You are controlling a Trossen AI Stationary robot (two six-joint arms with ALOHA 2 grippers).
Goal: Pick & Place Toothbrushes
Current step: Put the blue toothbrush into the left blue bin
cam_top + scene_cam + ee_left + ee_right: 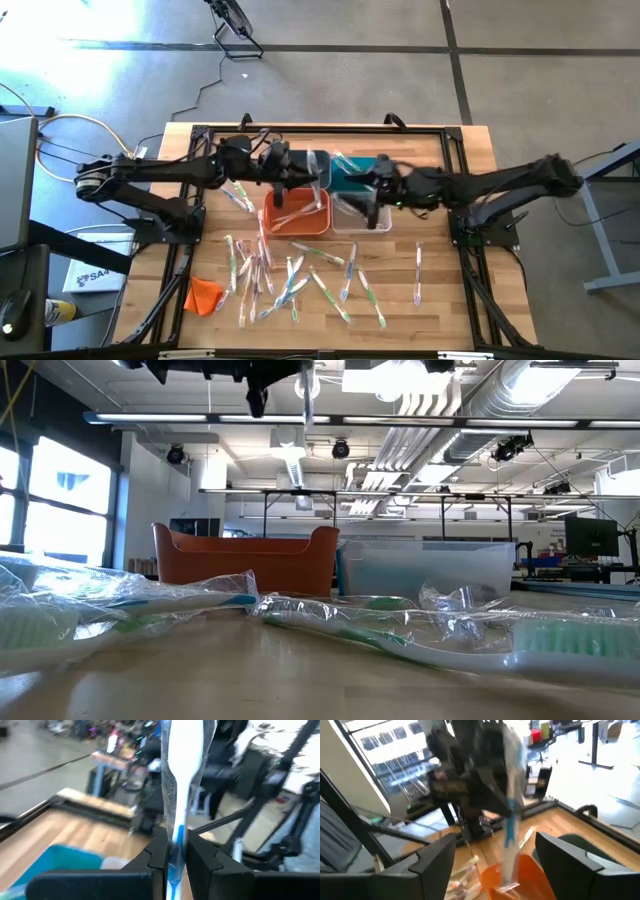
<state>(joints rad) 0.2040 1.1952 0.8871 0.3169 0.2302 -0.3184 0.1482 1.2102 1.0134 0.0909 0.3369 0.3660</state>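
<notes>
Two dark arms meet over the bins at the back of the wooden tabletop (440, 300). On the left side of the high view, a small orange cloth-like lump (203, 294) lies near the front edge. Next to it, roughly twenty thin toothbrushes in clear shiny wrappers (290, 275) are scattered loose across the front half, lying at many angles; an exact count cannot be made where they overlap.

Further right, the left tool (176, 851) hangs above the dark grey rectangular plastic bin (298, 215) with its fingers clamped on one white-and-blue toothbrush in a clear wrapper (181, 775). In the left wrist view that toothbrush's long axis runs straight out from between the fingers.

Right of the orange bin sit a teal plastic bin (352, 172) and a clear plastic bin (352, 212); a dark grey bin sits behind the orange one, partly hidden by the left arm, so four bins are counted. The right tool (495, 852) hovers by the clear bin, its fingers spread wide apart and empty. It faces the held toothbrush, which hangs just ahead between the fingers' line. The left arm is plainly the nearer one, so the drop into the dark grey bin likely falls to it.
</notes>
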